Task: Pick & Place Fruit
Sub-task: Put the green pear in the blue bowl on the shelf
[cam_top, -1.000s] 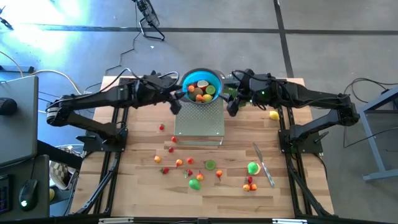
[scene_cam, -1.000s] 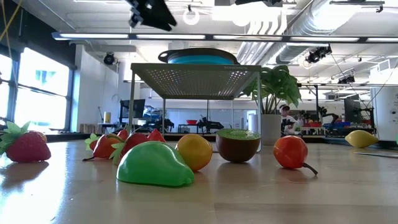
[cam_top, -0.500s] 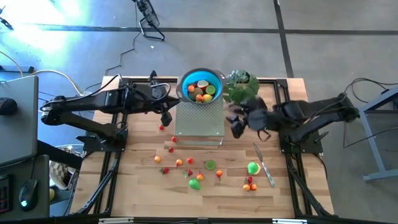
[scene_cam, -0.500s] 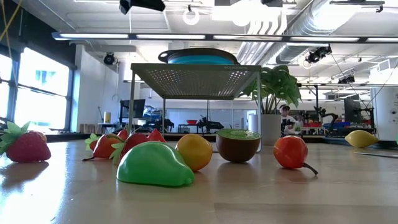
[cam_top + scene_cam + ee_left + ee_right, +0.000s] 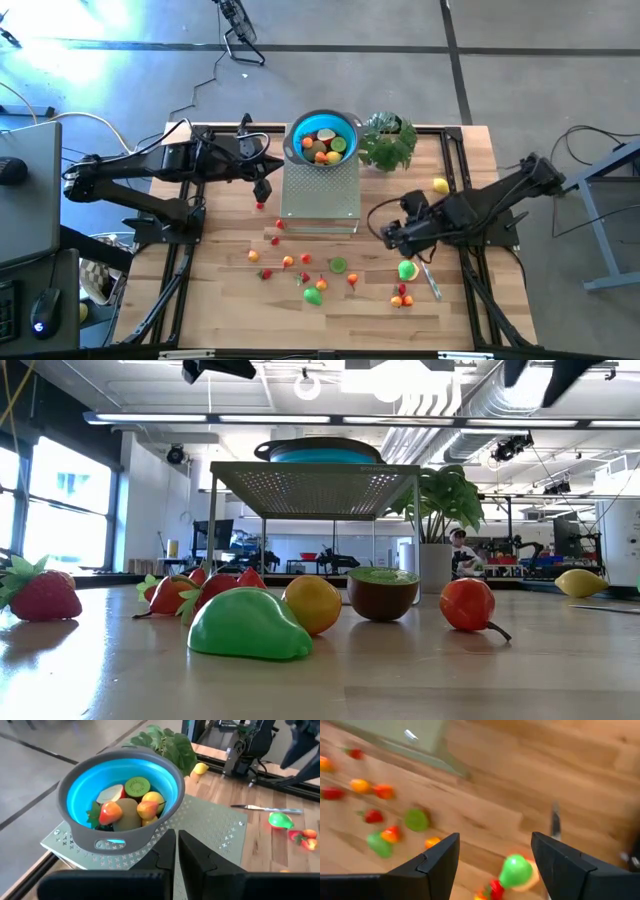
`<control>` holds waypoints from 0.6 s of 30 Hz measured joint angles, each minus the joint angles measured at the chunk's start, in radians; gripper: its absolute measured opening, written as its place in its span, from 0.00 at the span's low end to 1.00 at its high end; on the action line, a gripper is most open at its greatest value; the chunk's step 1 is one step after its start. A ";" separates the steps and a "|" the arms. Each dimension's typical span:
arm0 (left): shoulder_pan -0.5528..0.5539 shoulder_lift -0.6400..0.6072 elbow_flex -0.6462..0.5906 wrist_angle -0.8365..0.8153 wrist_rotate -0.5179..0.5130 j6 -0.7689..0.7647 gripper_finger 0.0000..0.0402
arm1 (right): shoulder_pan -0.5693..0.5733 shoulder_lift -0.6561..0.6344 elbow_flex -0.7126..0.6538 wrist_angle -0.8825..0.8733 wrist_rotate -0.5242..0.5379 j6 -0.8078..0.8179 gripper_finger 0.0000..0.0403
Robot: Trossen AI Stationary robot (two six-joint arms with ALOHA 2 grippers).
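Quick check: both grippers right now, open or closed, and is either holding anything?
Left gripper: closed, empty, beside the blue bowl.
Right gripper: open, empty, above the green pear.

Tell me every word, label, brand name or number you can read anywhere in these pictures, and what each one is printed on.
None: no readable text shows in any view.
The blue bowl, the perforated metal stand under it, the toy fruit and the wooden table carry no visible writing.
The monitors and gear in the room behind the table, seen in the low view, are too small to read.
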 joint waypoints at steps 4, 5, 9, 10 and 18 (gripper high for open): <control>0.000 0.000 0.000 0.000 0.000 -0.046 0.04 | 0.028 0.049 0.000 -0.016 -0.092 0.064 0.59; 0.000 0.000 0.000 0.000 0.001 -0.051 0.04 | 0.036 0.062 0.000 -0.016 -0.111 0.075 0.59; 0.000 0.000 0.000 0.000 0.002 -0.059 0.04 | 0.065 0.115 0.000 -0.031 -0.129 0.130 0.59; 0.000 0.000 0.000 0.000 0.002 -0.066 0.04 | 0.072 0.127 0.000 -0.038 -0.135 0.140 0.59; 0.000 0.000 0.000 0.000 0.002 -0.094 0.04 | 0.119 0.231 0.000 -0.047 -0.246 0.173 0.59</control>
